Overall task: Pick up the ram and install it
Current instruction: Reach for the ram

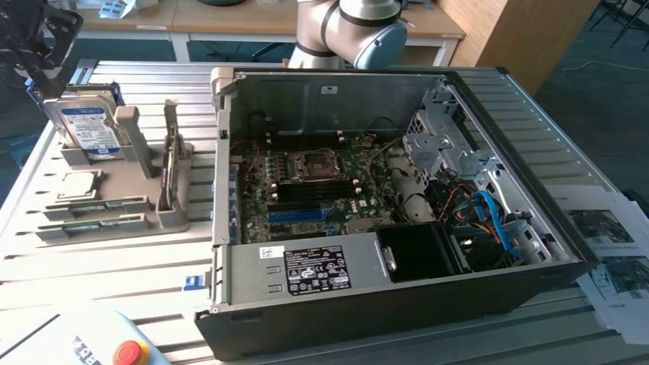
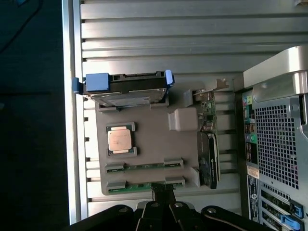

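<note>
Two ram sticks, thin green boards, lie in slots of a grey holder tray (image 1: 121, 228) at the exterior view's left. One ram stick (image 1: 96, 206) (image 2: 144, 166) sits beside the other ram stick (image 1: 87, 226) (image 2: 144, 186). My gripper (image 2: 161, 195) hangs well above the tray, its dark fingers shut together with nothing between them. In the wrist view its tip lines up over the outer ram stick's edge. A dark shape at the exterior view's upper left looks like the gripper (image 1: 41, 46). The open computer case (image 1: 406, 319) shows its motherboard (image 1: 315, 190).
The tray also carries a hard drive with a blue-white label (image 1: 87, 125) (image 2: 125, 86), a processor chip (image 1: 79, 184) (image 2: 120, 140) and an upright dark expansion card (image 1: 170, 163) (image 2: 209, 159). A red button (image 1: 127, 352) sits at the front. Papers (image 1: 609, 251) lie on the right.
</note>
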{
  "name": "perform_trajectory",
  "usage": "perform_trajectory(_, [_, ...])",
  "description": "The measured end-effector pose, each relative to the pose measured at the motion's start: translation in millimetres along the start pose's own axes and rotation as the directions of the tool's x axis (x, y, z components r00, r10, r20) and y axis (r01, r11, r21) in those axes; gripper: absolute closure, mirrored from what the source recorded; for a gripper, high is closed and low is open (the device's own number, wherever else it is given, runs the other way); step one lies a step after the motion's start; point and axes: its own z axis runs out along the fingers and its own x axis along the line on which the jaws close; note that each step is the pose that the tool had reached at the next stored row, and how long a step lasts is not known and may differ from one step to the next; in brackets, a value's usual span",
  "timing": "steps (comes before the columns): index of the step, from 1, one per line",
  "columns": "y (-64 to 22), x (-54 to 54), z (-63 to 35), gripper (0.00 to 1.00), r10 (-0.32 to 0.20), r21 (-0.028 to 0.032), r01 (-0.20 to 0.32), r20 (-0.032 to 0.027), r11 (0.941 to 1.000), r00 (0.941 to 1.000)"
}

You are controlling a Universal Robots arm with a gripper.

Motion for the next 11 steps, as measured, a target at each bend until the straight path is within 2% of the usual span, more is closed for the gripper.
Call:
perform_trajectory(4, [1.3, 0.1, 0.0, 0.9, 0.0, 0.0001, 0.0, -0.0002, 1.0, 1.0])
perform_trajectory(9, [19.5, 1.6, 1.2, 0.9, 0.0, -0.0001, 0.0, -0.0001, 1.0, 1.0])
perform_trajectory(11, [21.4, 1.7, 1.4, 0.9, 0.0, 0.0, 0.0, 0.0, 1.0, 1.0])
